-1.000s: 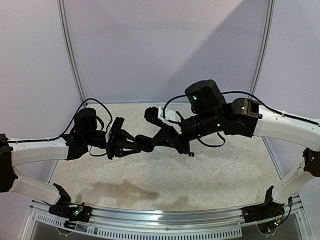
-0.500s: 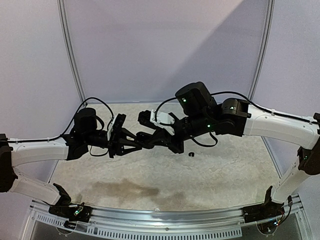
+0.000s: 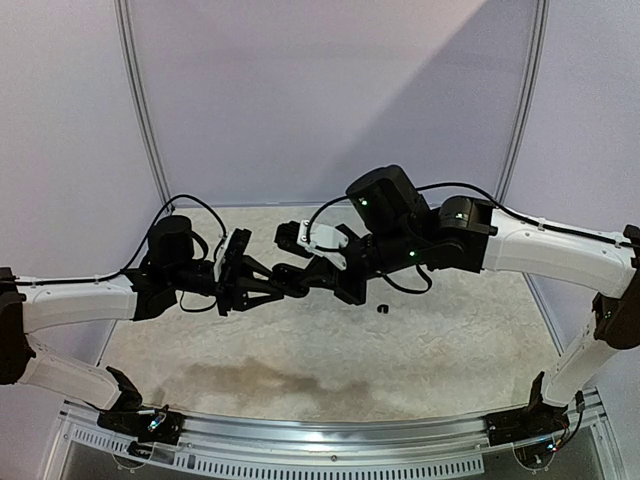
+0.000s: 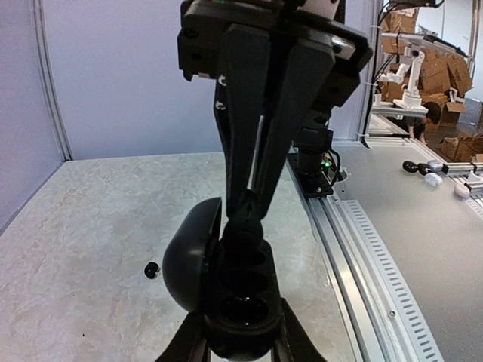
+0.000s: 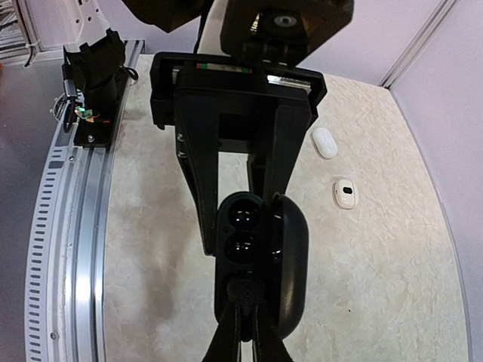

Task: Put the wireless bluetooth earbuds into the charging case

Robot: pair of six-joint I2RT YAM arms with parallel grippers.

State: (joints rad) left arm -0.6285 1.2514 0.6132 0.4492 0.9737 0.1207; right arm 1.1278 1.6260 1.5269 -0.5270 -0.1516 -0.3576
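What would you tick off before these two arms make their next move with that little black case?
1. Left gripper clamps the charging case: ok.
2. Case lid open: ok.
3. Right gripper shut at the case's wells: ok.
4. Something pinched in the right gripper: cannot tell.
5. Black earbud lies on the table, outside the case: not ok.

Left arm and right arm meet mid-air, the right one's fingers pinched closed.
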